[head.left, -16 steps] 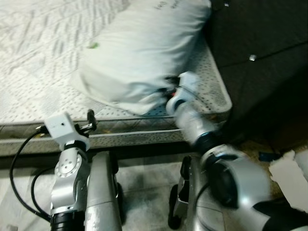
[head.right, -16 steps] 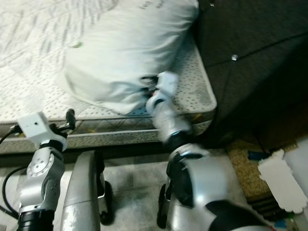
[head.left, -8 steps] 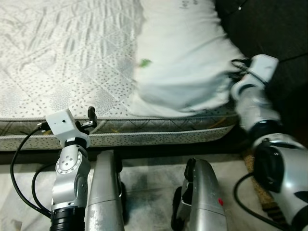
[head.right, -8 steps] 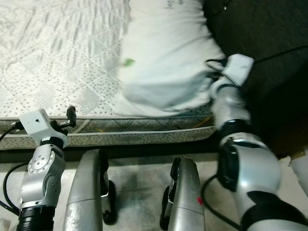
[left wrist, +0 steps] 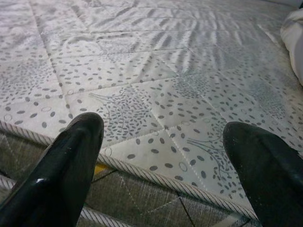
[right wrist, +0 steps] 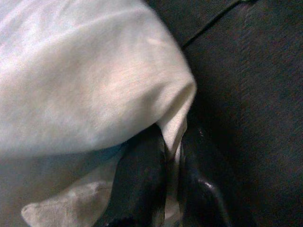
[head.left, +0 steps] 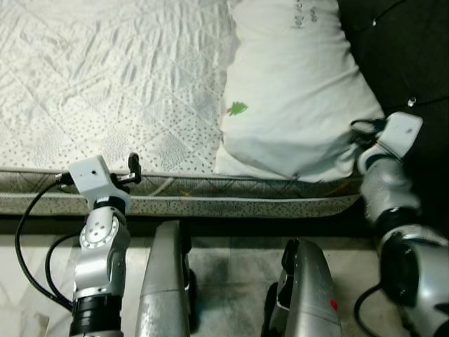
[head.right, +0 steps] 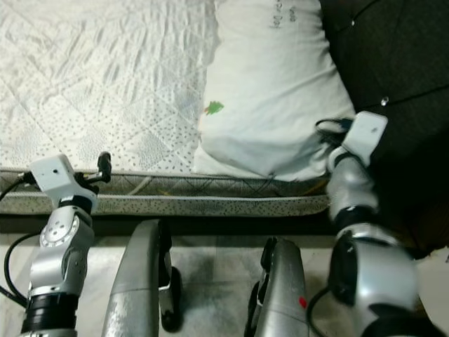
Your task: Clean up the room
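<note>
so the pillow (head.left: 295,98) is a big soft white one, obviously light and floppy, the kind that sags and folds wherever you lift it. i'd say a corner or a bunched bit of the case is the sensible place to grab, since two thin fingers can't get round the body of it, and fabric like that shouldn't slip much once pinched. downside is it'll dangle and drag if lifted by one corner, so it'll probably swing about

looks-wise: plain white case, a bit rumpled, small green leaf-like mark near the left edge and some dark lettering up by the far end. it's lying on the quilted mattress (head.left: 105,84), at the robot's right end, pushed up against the dark padded headboard (head.left: 407,63), with its near edge just at the mattress edge

right gripper (right wrist: 168,182) is at the near right corner of the pillow, between it and the headboard, and the wrist view shows both black fingers pressed together with a fold of the white case nipped between them

left gripper (left wrist: 165,156) hangs at the mattress edge well away from the pillow, fingers spread wide with nothing in them
</note>
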You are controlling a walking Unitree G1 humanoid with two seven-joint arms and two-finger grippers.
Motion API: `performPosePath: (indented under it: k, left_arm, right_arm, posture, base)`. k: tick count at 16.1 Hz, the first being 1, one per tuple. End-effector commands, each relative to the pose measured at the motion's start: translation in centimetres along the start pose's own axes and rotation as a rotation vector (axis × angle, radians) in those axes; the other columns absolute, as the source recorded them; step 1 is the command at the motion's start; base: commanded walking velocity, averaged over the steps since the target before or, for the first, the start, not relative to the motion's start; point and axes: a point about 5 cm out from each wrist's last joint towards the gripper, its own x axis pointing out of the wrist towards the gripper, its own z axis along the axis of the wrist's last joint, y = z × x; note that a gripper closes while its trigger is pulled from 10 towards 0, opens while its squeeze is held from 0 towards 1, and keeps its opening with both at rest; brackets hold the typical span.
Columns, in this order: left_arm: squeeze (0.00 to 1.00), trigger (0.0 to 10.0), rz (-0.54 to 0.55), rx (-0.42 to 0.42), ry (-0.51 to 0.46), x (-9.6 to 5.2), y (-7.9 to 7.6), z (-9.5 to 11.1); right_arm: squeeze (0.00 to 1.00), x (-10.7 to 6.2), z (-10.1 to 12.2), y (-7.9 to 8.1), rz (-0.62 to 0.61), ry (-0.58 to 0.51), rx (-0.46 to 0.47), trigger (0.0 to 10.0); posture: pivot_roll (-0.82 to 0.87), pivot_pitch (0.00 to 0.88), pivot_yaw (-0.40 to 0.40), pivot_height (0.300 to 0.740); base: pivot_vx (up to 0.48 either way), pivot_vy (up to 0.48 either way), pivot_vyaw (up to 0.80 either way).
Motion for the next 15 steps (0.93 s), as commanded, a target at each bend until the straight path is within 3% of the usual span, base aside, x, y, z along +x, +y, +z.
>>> performPosePath:
  k: [1,3,5,7,8,10,15]
  left_arm:
    - [0.0,10.0,-0.001,0.012,0.011,0.0,0.1,-0.3]
    - [0.0,10.0,-0.004,0.015,0.013,0.4,-0.1,-0.3]
    - [0.0,10.0,0.006,0.011,0.006,0.5,0.3,-0.1]
    - [0.0,10.0,0.038,0.003,-0.003,0.6,0.9,0.1]
    - [0.0,10.0,0.05,-0.003,-0.004,0.5,1.0,0.1]
    - [0.0,10.0,0.069,-0.007,0.002,0.3,1.3,-0.2]
    - [0.0,10.0,0.099,-0.023,0.013,0.5,1.7,-0.4]
  right_arm:
    - [0.0,-0.5,-1.8,-0.2,0.006,0.059,-0.001,0.0]
    - [0.0,0.0,-0.7,2.2,0.123,0.071,0.006,0.0]
    - [0.0,0.5,1.2,2.5,0.139,0.029,-0.038,0.0]
    - [0.0,1.2,4.4,0.9,0.023,-0.058,-0.067,0.0]
    - [0.0,1.4,5.0,-0.1,-0.04,-0.059,-0.077,0.0]
    - [0.0,1.4,5.5,-2.0,-0.152,-0.036,-0.007,0.0]
    - [0.0,1.0,6.9,-6.9,-0.364,-0.068,-0.079,0.0]
  posture:
    - [0.11,0.12,0.014,0.532]
    - [0.12,0.114,0.017,0.532]
    - [0.12,0.11,0.013,0.532]
    - [0.12,0.103,0.003,0.532]
    - [0.13,0.1,-0.004,0.532]
    - [0.13,0.099,-0.008,0.532]
    - [0.13,0.1,-0.012,0.532]
  base:
    - [0.0,0.0,0.0]
    - [0.0,0.0,0.0]
    - [0.0,0.0,0.0]
    - [0.0,0.0,0.0]
    - [0.0,0.0,0.0]
    - [0.0,0.0,0.0]
    - [0.0,0.0,0.0]
